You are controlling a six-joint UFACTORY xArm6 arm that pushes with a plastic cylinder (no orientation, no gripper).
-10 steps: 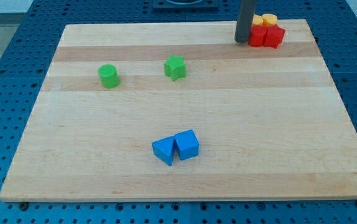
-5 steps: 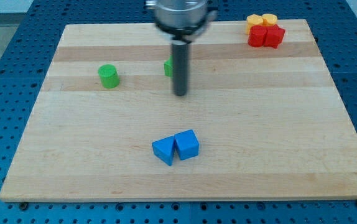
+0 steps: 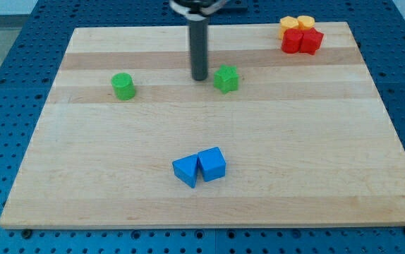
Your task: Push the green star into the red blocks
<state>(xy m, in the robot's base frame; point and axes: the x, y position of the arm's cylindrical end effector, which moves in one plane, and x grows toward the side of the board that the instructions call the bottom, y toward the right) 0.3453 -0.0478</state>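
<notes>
The green star [image 3: 226, 78] lies on the wooden board [image 3: 294, 141], right of centre in the upper half. My tip [image 3: 200, 76] rests just to the star's left, a small gap between them. Two red blocks [image 3: 302, 41] sit side by side near the view's top right corner, far to the right of and above the star.
Two yellow blocks [image 3: 296, 23] sit just behind the red blocks. A green cylinder [image 3: 123, 86] stands at the left. Two blue blocks [image 3: 200, 166] sit together at the lower middle.
My tip came from beside the red blocks, passed in front of the star, and now stands at its left. The green star has shifted to the right.
</notes>
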